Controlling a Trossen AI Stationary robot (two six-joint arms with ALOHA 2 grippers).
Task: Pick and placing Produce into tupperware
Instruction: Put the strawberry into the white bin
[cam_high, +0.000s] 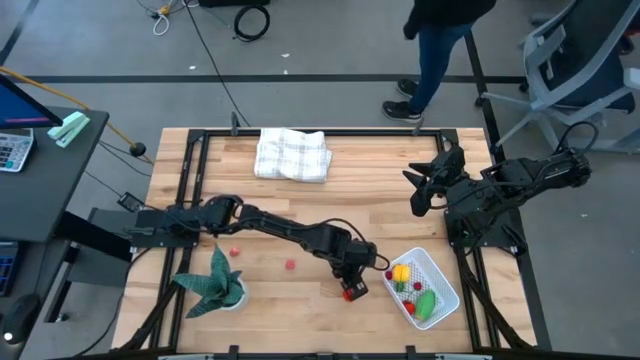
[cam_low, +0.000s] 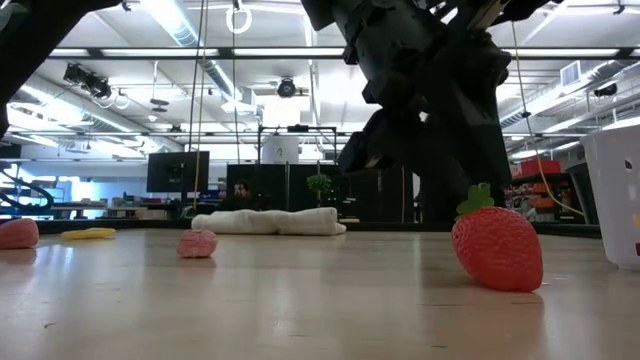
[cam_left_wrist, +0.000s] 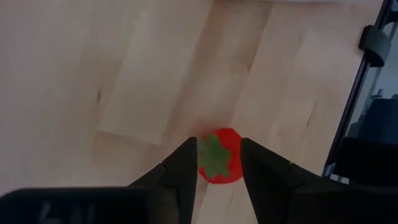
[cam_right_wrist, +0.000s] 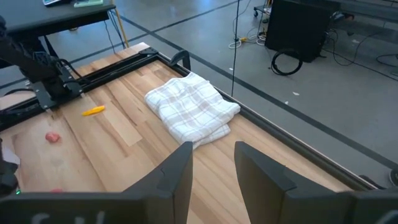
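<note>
A red toy strawberry (cam_high: 352, 292) with a green leaf top lies on the table just left of the white tupperware (cam_high: 440, 272), which holds yellow, green and red pieces. My left gripper (cam_high: 350, 282) is open right above the strawberry; in the left wrist view the strawberry (cam_left_wrist: 219, 158) shows between the two fingers. In the low view the strawberry (cam_low: 497, 248) rests on the wood. Two pinkish pieces (cam_high: 234, 252) (cam_high: 290, 265) lie on the table farther left. A yellow piece (cam_right_wrist: 93, 111) lies near the left arm's base. My right gripper (cam_right_wrist: 213, 152) is open and empty above the table's far right part. My left gripper points down at the strawberry with a finger (cam_left_wrist: 183, 168) on either side of it. I cannot tell whether the fingers touch it. The strawberry rests on the table, leaf top (cam_left_wrist: 213, 155) upward.
A white checked folded cloth (cam_high: 292, 155) lies at the far middle. A green spiky potted plant (cam_high: 215, 285) stands near the front left. Black rails (cam_high: 190, 170) run along the table's sides. A person (cam_high: 440, 50) stands on the floor beyond the far edge.
</note>
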